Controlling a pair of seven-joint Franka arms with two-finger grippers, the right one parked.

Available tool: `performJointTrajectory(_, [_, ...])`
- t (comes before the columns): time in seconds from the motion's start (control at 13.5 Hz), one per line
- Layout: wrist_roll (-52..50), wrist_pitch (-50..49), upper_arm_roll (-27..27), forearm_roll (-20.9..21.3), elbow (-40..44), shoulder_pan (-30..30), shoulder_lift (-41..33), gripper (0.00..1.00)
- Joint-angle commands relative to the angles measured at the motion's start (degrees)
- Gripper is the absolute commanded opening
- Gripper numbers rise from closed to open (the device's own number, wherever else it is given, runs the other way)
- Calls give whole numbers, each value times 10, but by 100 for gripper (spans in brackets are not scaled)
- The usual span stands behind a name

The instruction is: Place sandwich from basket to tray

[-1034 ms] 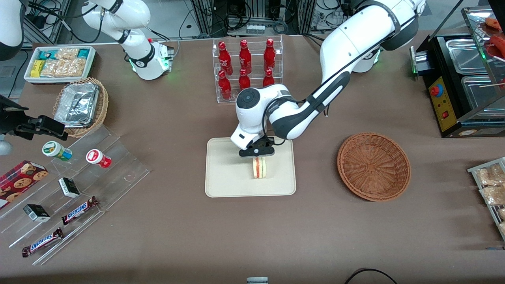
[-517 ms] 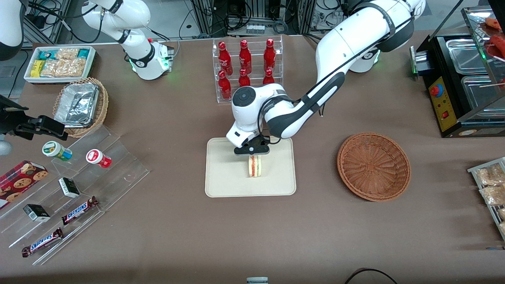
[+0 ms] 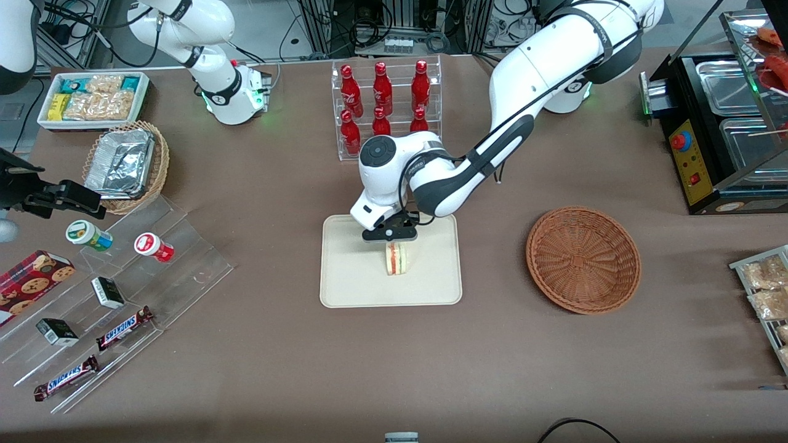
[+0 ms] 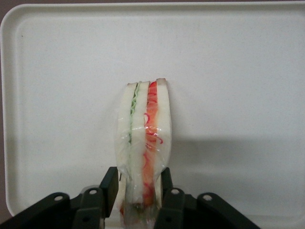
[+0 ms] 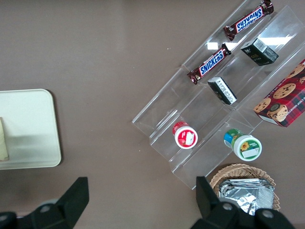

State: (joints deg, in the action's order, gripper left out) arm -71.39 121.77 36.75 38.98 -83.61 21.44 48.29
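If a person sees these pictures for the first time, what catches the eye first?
First the gripper, shut on the sandwich, which stands on edge over the middle of the cream tray. Next the empty reddish wicker basket, toward the working arm's end, and the red bottles, farther from the camera than the tray.

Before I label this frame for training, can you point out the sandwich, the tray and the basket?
sandwich [image 4: 143, 138], left wrist view, on the wrapped bread edge, held between the tool's [image 4: 137, 191] fingers.
tray [image 3: 351, 283], front view, on a bare part of its floor.
basket [image 3: 583, 259], front view, on the woven bottom.
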Motion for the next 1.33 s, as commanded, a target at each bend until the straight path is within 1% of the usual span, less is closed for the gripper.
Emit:
performJointTrajectory(0.0, [1,-11,-3,10,33,8,6,99])
performJointTrajectory(0.15, [-5,-31,-3,6,34,4,-9,99])
performJointTrajectory(0.3, [-8,-71,-3,3,39,3,-40,99])
performJointTrajectory(0.37, [-9,-86,-3,-5,41,-6,-57,99])
performJointTrajectory(0.66, [-9,-151,-2,-77,41,-49,-141,99])
performJointTrajectory(0.81, [-30,-184,-2,-112,41,-80,-184,99])
performJointTrajectory(0.96, [-33,-208,-1,-128,40,-109,-222,99])
performJointTrajectory(1.03, [-25,-235,-1,-145,41,-125,-236,99])
performJointTrajectory(1.26, [-10,-275,1,-152,39,-153,-261,99])
